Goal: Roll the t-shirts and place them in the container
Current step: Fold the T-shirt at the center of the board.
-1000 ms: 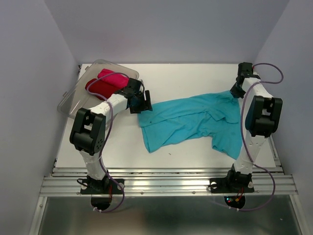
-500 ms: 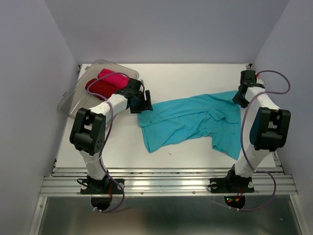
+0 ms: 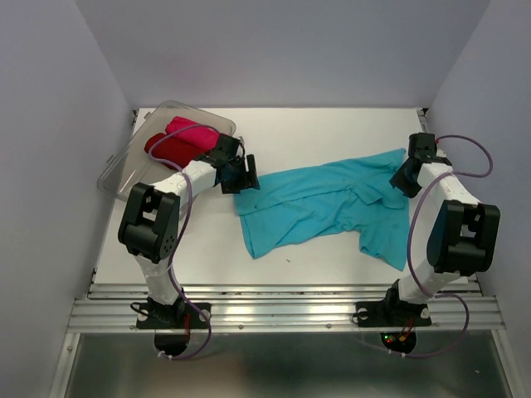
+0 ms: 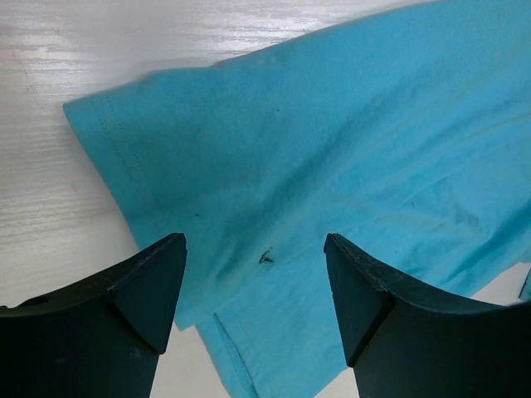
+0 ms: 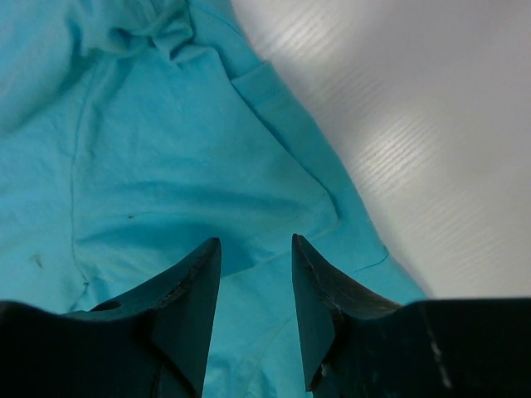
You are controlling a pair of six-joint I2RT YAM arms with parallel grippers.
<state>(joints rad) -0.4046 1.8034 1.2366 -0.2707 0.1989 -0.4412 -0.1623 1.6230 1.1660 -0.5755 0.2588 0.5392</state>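
A turquoise-blue t-shirt [image 3: 323, 207] lies spread and creased across the white table [image 3: 315, 133]. My left gripper [image 3: 242, 174] hovers over its left end. In the left wrist view this gripper [image 4: 254, 240] is wide open above the shirt's hemmed edge [image 4: 332, 124], with nothing between the fingers. My right gripper [image 3: 406, 176] is at the shirt's far right corner. In the right wrist view it [image 5: 256, 240] stands open over the cloth [image 5: 166, 166], gripping nothing. A dark red t-shirt [image 3: 168, 151] and a bright pink t-shirt [image 3: 189, 128] lie bunched at the back left.
A clear plastic tub [image 3: 124, 170] sits tilted at the table's back left corner and holds the red and pink shirts. Purple-grey walls close in the table on the left, back and right. A metal rail [image 3: 282, 311] runs along the near edge.
My right gripper has opened and let go of the turquoise shirt's far right corner, then drawn back towards the near side. The corner now lies flat. The left arm has not moved.
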